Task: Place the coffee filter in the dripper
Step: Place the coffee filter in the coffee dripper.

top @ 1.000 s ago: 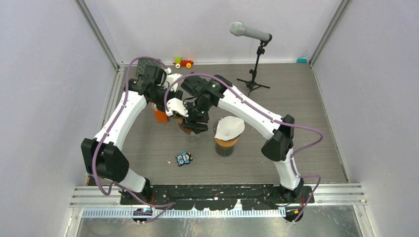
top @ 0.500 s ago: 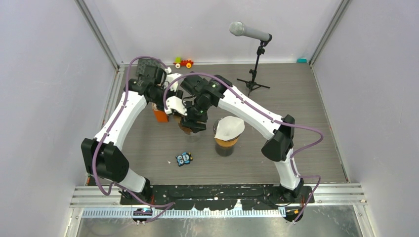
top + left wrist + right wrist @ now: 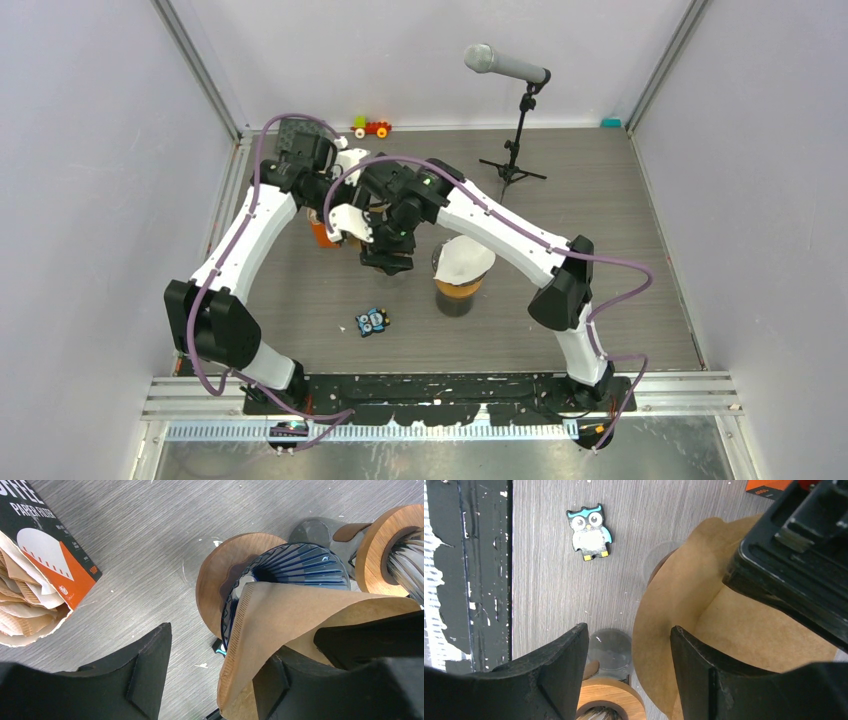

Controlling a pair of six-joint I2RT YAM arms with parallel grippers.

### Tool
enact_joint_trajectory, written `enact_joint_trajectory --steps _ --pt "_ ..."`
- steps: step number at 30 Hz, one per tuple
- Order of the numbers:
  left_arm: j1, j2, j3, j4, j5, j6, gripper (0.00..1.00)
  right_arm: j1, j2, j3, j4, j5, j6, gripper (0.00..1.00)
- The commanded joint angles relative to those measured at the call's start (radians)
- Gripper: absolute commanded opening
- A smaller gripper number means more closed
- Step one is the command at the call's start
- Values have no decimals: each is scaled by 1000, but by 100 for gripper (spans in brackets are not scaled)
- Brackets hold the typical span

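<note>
While both arms meet over the grey worktop [image 3: 620,200], we see the brown coffee filter [image 3: 300,615] partly covering the mouth of the blue glass dripper [image 3: 300,562], its cone not seated inside. Our left fingers [image 3: 145,675] stand wide apart and grip nothing; the filter's edge lies against one. Our right fingers [image 3: 559,675] also gape, with the filter touching one and nothing clamped. An orange filter box [image 3: 50,565] lies nearby.

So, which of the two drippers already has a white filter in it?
The dripper standing alone on the right, seen from above; its white filter shows. The blue dripper has a brown filter over it.
</note>
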Motion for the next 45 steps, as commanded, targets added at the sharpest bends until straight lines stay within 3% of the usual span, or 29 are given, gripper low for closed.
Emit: enact_joint_trajectory --steps 1,32,45 --pt "-2 -16 20 23 26 14 59 9 -8 8 27 22 -22 66" --pt "-2 37 -6 32 24 54 60 2 9 -108 66 48 -36 66" --pt "-2 40 -7 25 6 72 60 2 -3 -84 68 57 -19 66"
